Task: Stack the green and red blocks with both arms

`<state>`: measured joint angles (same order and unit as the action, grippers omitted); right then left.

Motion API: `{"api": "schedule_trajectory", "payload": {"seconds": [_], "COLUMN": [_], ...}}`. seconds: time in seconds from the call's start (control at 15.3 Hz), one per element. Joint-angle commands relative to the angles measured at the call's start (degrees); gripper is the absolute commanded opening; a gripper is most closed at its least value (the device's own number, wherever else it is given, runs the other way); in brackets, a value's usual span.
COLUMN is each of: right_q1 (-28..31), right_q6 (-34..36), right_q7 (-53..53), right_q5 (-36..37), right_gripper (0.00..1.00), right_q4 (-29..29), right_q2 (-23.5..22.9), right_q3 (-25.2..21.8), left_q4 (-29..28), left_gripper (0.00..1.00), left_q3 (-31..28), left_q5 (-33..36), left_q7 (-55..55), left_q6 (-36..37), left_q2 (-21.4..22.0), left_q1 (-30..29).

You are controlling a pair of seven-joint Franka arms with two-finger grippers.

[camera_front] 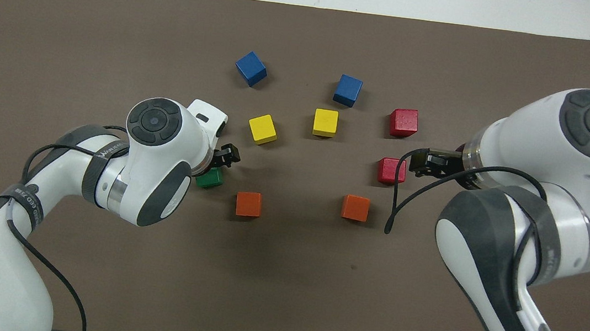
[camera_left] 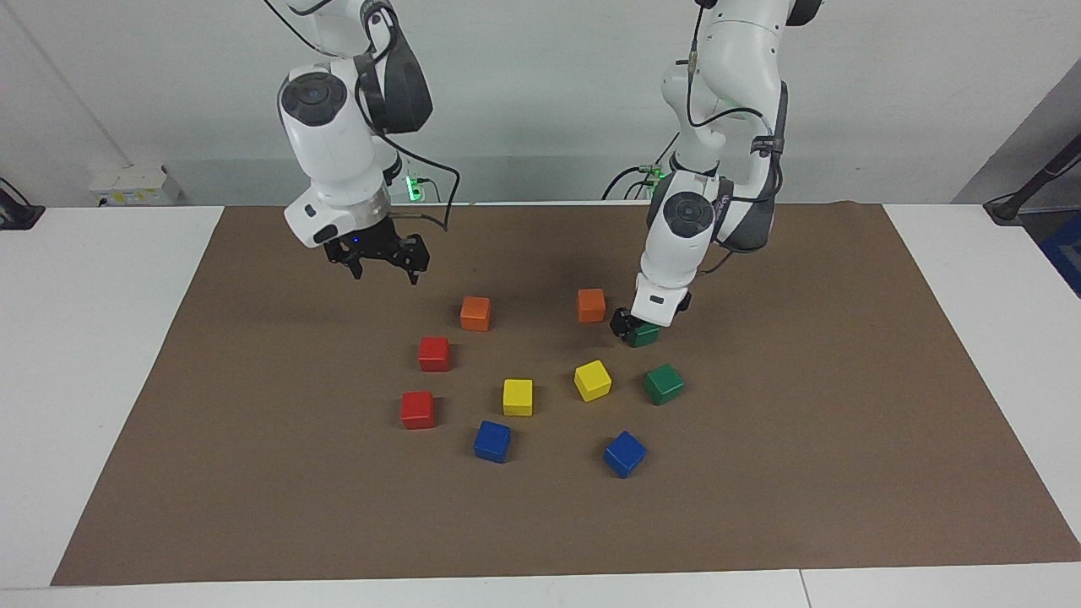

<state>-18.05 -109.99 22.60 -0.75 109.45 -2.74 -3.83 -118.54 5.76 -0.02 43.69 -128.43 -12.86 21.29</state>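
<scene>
left gripper [camera_left: 635,325] low at the nearer green block [camera_left: 645,334]
jaws astride it, grip unclear; second green block [camera_left: 663,384] at its 5 o'clock. right gripper [camera_left: 382,263] hovers, jaws apart, red blocks [camera_left: 434,354] at its 5 o'clock.

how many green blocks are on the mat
2. One green block sits beside an orange block, with the left gripper down at it; the other green block lies farther from the robots, beside a yellow block.

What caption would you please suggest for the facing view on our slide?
Left claw down at a green block beside an orange one; right claw hangs above the mat near the red blocks.
</scene>
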Motion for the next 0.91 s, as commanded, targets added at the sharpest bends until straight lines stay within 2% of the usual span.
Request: {"api": "schedule_trajectory", "payload": {"seconds": [0.0,0.07,0.13,0.26,0.33,0.52,0.65,0.85], "right_q1": [0.7,0.8,0.8,0.4,0.1,-1.4,-4.5,-5.7], "right_q6": [-4.6,-6.5,-7.3,-9.4,-10.2,-12.4,-14.8,-17.5], "right_q7": [0.6,0.7,1.6,4.5,5.4,8.3,11.6,11.9], "right_q5": [0.0,0.0,-0.1,-0.6,-1.0,-4.3,-4.3,-3.8], "right_gripper": [1.0,1.0,1.0,1.0,1.0,1.0,1.0,1.0], "right_q4": [-0.6,-0.6,-0.6,-1.0,-1.0,-1.3,-1.3,-0.6], "right_q2": [-4.5,-5.9,-7.2,-9.4,-10.3,-12.9,-14.8,-16.1], "right_q3": [-0.2,-0.2,-0.2,-0.1,-0.1,0.1,0.1,0.1], "left_q4": [-1.2,-1.3,-1.4,-1.7,-1.7,-0.7,2.7,9.6], "left_gripper": [1.0,0.89,0.67,0.05,0.0,0.0,0.0,0.0], "left_q3": [-0.3,-0.3,-0.3,-0.3,-0.3,-0.7,-0.5,-0.6], "left_q5": [0.8,0.8,0.8,0.8,0.8,0.5,0.6,0.3], "left_q7": [-0.3,0.3,0.5,0.4,0.4,0.2,-2.3,-15.5], "left_q6": [-1.6,-1.5,-1.3,-0.8,-0.6,2.0,7.1,15.6], "left_q2": [0.1,0.1,0.2,0.3,0.3,1.2,2.4,2.2], "left_q1": [0.2,0.2,0.2,0.2,0.2,-0.4,-4.6,-12.5]}}
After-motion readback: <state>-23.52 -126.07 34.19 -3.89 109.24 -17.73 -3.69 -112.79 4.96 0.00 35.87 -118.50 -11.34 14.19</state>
